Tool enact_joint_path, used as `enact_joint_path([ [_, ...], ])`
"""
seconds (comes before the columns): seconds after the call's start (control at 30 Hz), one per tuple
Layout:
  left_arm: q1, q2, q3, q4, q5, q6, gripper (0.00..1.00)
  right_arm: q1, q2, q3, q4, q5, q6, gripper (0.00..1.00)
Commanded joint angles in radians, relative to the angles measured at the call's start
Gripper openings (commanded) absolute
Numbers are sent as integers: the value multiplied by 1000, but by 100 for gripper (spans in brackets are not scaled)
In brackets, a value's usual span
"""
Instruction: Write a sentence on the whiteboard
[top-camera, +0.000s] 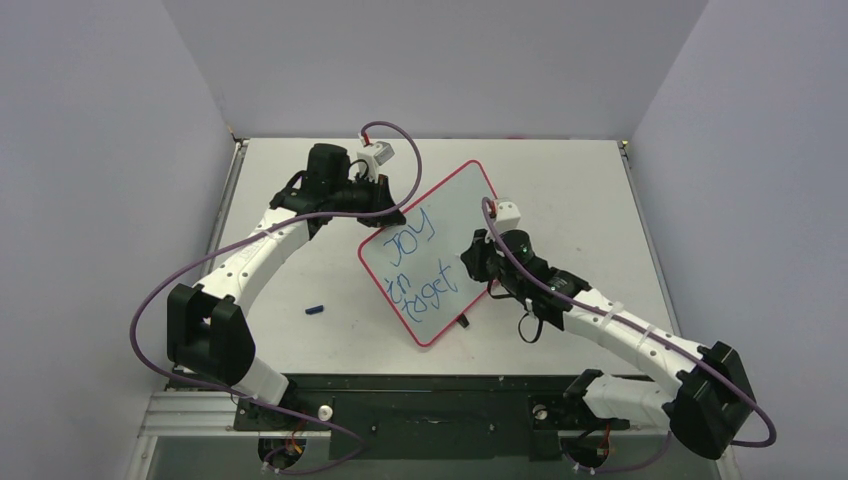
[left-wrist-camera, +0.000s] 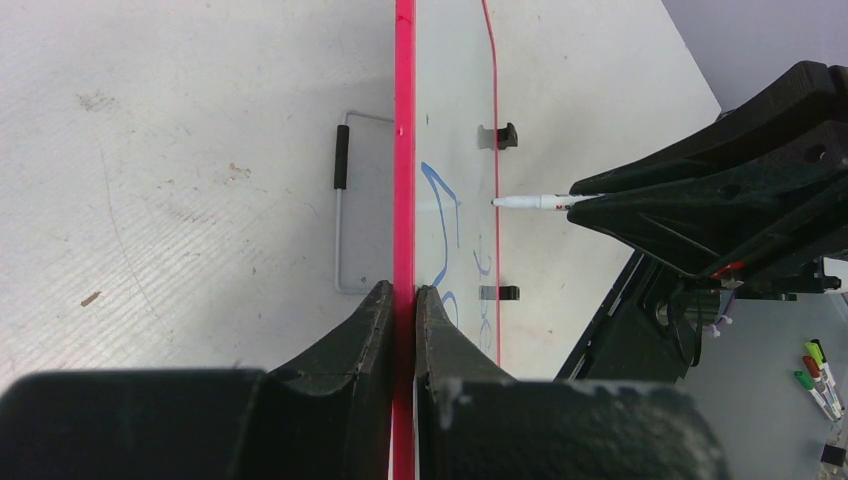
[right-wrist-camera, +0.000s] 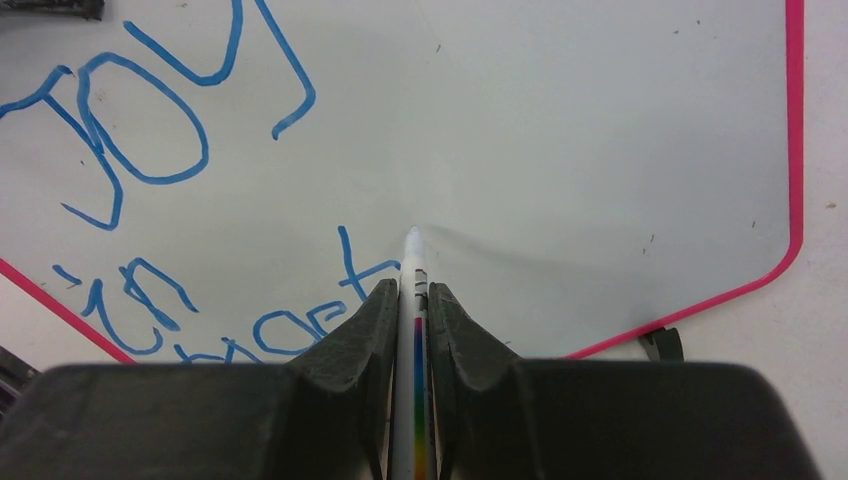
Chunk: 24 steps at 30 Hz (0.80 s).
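I have the whiteboard (top-camera: 430, 255) near the middle of the surface (top-camera: 560, 190), turned on a diagonal in the top view and propped up on edge rather than lying flat. My left fingers (left-wrist-camera: 370, 320) are closed narrow on its red-pink frame and pinch the upper edge from both sides. From that wrist I look straight down the frame. The white face is on one side, and on the other a thin wire stand (left-wrist-camera: 342, 160) with a black sleeve rests on the surface. Two small black feet (left-wrist-camera: 505, 135) show along the far long edge.

My right fingers (right-wrist-camera: 365, 330) are clamped on a white marker (right-wrist-camera: 412, 255) that has a rainbow stripe down its barrel. Its tip sits at the board just right of the last blue letter. It looks to be touching, though I cannot be sure.

The blue writing (right-wrist-camera: 150, 140) reads "JOY" on the first line. Below it come a small "in" and a longer word that I cannot read cleanly.

A small blue cap (top-camera: 315, 309) lies on the surface left of the board, well apart from it.
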Motion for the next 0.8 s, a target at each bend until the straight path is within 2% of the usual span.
enact_joint_path([
  [0.0,-6,-23,21,47,-21,46,0,3,26,67,70,-13,-4,0],
  [0.33,-6,-23,22,48,-21,45,0,13,67,77,80,-20,0,0],
  [0.77,-6,-25,21,47,-24,47,0,35,9,-76,93,6,37,0],
])
